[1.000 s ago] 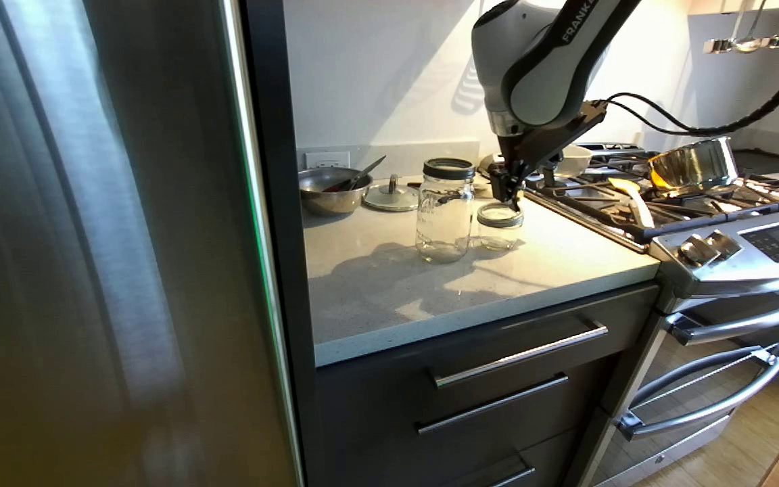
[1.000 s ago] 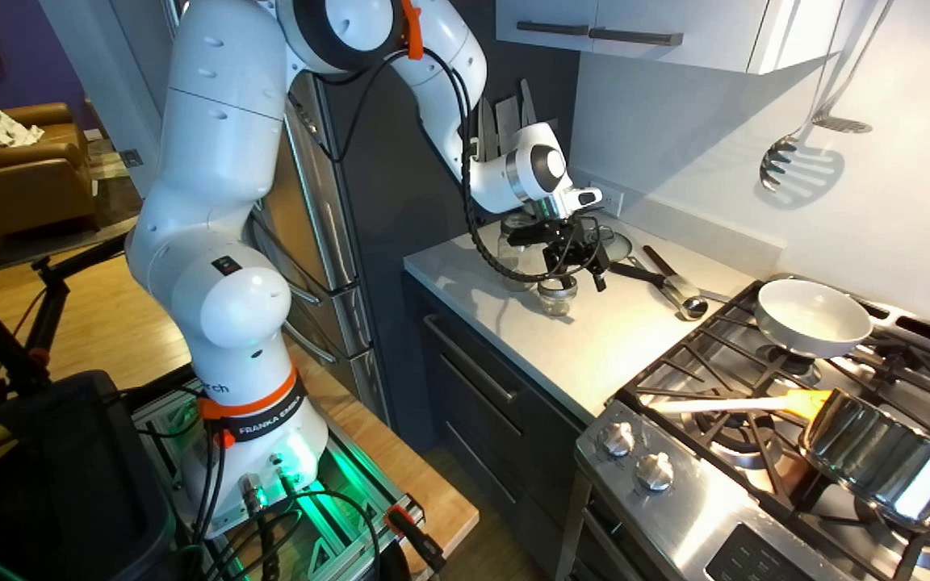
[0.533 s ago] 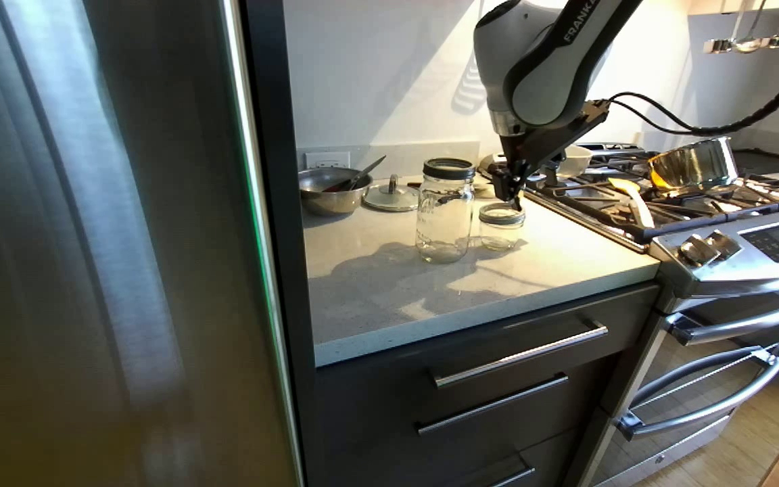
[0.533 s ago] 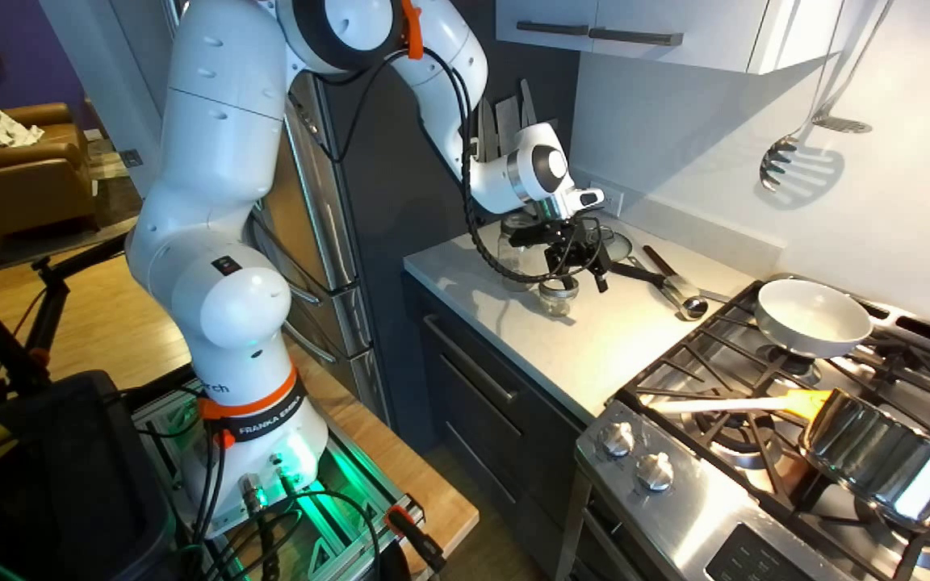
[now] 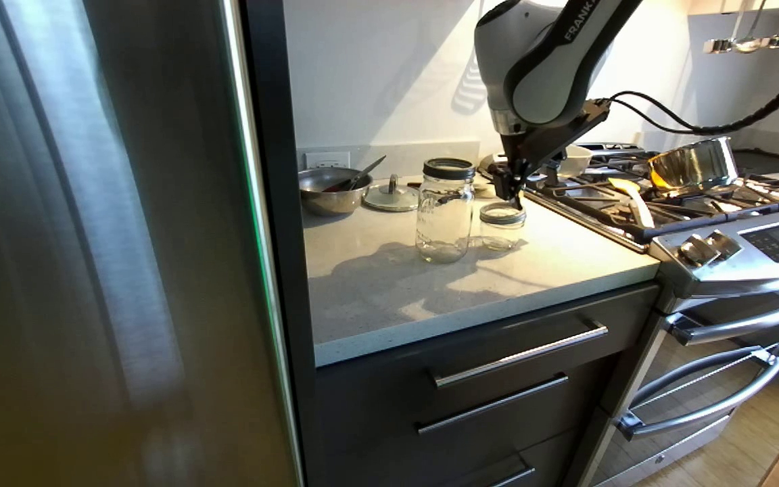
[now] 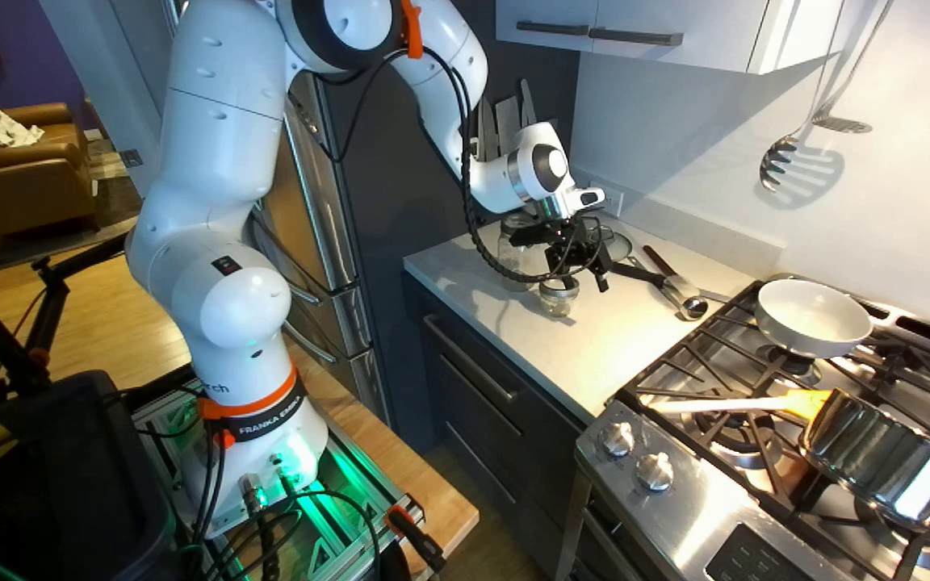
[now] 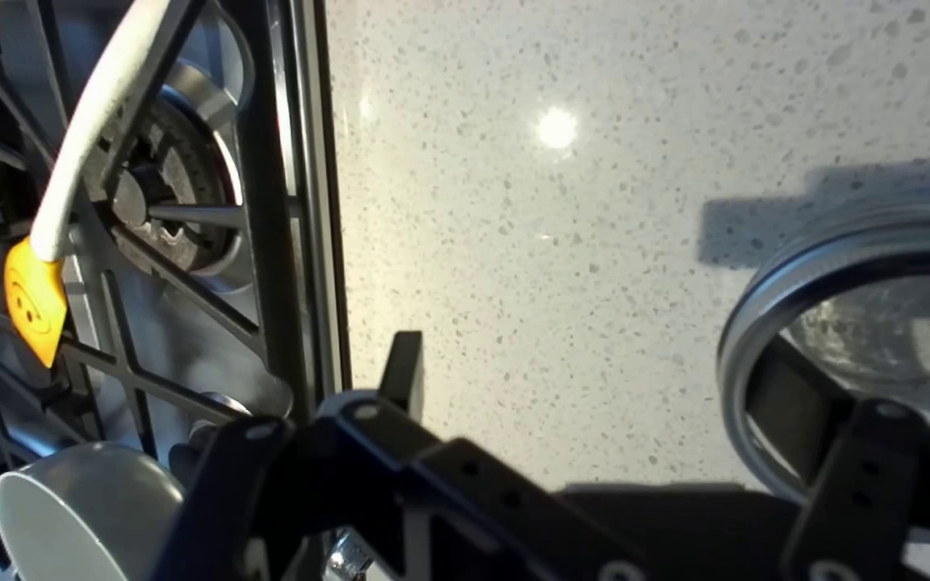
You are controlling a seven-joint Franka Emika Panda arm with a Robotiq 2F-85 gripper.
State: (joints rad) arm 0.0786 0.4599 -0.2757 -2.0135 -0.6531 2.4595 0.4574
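Note:
My gripper (image 7: 602,379) is open, fingers wide apart, over the pale speckled counter (image 7: 529,242); it also shows in both exterior views (image 5: 508,193) (image 6: 584,282). Nothing is held between the fingers. A short glass jar with a metal rim (image 7: 735,355) stands upright under one finger, which overlaps its mouth in the wrist view. Whether that fingertip is inside the jar or just above it is hard to tell. The short jar shows in both exterior views (image 5: 501,235) (image 6: 559,303). A tall clear jar with a dark-rimmed top (image 5: 443,216) stands beside it.
A metal bowl (image 5: 334,196) and a glass lid (image 5: 393,197) lie at the back. Utensils (image 6: 679,294) lie near the stove. On the gas stove are a white bowl (image 6: 812,319), a tilted steel pot (image 6: 893,460) and a yellow-tipped spatula (image 7: 33,298). A refrigerator (image 5: 126,270) stands beside the counter.
The short jar and the gripper have shifted very slightly together, toward the stove. The gripper stays open and the tall jar has not moved.

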